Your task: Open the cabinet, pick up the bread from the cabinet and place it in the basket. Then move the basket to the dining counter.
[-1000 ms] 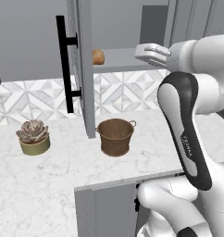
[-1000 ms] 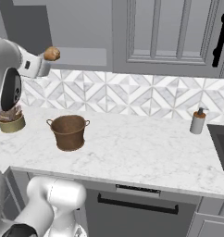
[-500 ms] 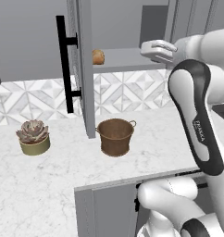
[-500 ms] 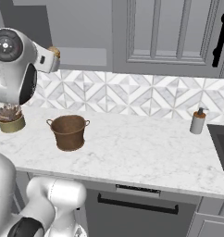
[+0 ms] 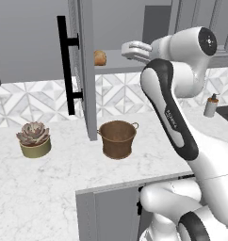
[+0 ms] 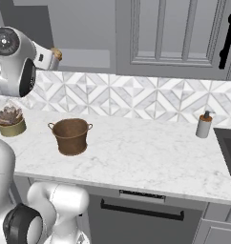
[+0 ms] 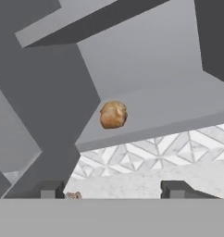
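The grey wall cabinet's door [image 5: 84, 70] stands swung out edge-on over the white marble counter [image 5: 54, 179], walling the left side of the opening while the right side lies free. On the grey cabinet shelf [image 7: 178, 109] the small golden-brown bread [image 7: 113, 115] sits near the front edge, bare shelf around it. Below, the brown woven basket [image 5: 118, 139] stands clear of the door.

The white arm goes up from the base, bends at a dark elbow and reaches out high and level. The gripper [image 5: 126, 50] is at the end of it, pointing sideways. Its two dark fingertips [image 7: 50, 189] are wide apart and hold nothing.
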Robot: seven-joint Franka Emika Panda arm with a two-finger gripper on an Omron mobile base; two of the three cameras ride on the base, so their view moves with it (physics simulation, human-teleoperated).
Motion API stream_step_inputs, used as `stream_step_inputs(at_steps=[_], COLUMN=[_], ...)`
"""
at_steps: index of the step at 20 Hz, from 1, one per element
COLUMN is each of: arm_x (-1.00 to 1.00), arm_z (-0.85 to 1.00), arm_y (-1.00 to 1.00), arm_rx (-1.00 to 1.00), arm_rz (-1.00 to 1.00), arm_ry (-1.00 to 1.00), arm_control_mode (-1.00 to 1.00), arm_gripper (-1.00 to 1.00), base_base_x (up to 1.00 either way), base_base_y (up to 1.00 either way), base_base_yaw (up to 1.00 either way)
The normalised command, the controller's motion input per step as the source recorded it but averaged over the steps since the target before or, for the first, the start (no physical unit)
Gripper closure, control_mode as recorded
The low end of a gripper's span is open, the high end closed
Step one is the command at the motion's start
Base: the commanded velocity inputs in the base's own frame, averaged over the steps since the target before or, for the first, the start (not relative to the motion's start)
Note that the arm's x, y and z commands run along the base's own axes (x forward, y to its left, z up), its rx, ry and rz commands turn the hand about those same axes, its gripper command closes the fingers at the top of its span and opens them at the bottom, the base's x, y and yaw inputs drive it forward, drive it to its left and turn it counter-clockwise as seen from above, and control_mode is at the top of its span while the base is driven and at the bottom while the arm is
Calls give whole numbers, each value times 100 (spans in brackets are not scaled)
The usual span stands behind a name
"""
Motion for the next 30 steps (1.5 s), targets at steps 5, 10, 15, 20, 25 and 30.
stream_step_inputs(at_steps=[5,10,15,20,25,30], arm_x=[58,57,55,52,23,40], arm_z=[-1,-9,-14,-13,-10,-10], arm_y=[11,32,16,14,39,9], arm_rx=[0,0,0,0,0,-1], arm_rz=[0,0,0,1,1,0], arm_ry=[11,11,7,0,-3,1], arm_control_mode=[-100,-100,-100,-100,-100,-100], arm_gripper=[-100,-100,-100,-100,-100,-100], base_base_x=[0,0,0,0,0,0], base_base_y=[0,0,0,0,0,0], base_base_yaw=[0,0,0,0,0,0])
